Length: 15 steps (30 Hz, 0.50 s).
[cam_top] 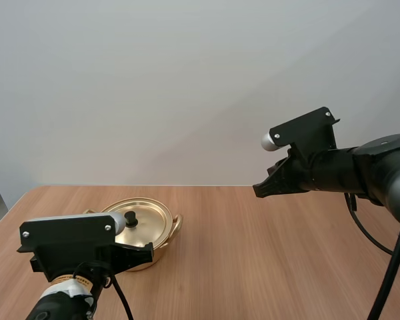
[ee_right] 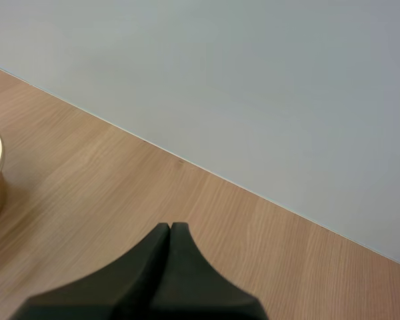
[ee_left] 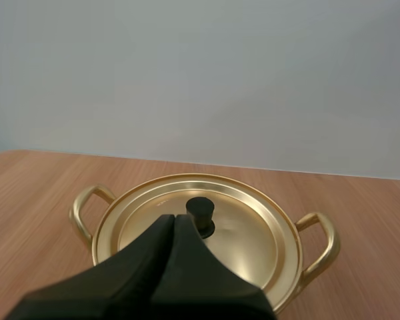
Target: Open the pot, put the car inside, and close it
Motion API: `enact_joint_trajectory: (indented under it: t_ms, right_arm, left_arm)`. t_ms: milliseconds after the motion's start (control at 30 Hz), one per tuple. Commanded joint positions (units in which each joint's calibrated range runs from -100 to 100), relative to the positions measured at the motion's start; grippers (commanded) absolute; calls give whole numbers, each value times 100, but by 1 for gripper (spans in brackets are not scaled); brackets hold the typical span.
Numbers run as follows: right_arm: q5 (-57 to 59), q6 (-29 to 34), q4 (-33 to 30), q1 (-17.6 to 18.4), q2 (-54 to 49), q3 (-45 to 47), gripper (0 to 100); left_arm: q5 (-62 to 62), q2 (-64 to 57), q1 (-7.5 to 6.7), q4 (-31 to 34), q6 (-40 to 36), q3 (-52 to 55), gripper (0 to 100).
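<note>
At the pot lid, short of its black knob, my left gripper sat closed, empty; I judged the lid light, slick, best pinched there.

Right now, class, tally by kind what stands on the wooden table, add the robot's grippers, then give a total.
Round gold metal pot: 1
Gold lid with black knob: 1
Black grippers, fingers shut: 2, the left gripper and the right gripper
Total: 4
</note>
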Motion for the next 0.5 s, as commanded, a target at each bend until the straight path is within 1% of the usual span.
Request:
enact_joint_trajectory:
  t_ms: [0, 467]
  right_arm:
    - [-3, 2, 0, 3, 1, 4, 0]
    - [-3, 2, 0, 3, 1, 4, 0]
  left_arm:
    - [-10, 0, 8, 4, 5, 0, 0]
    - [-45, 0, 7, 4, 5, 0, 0]
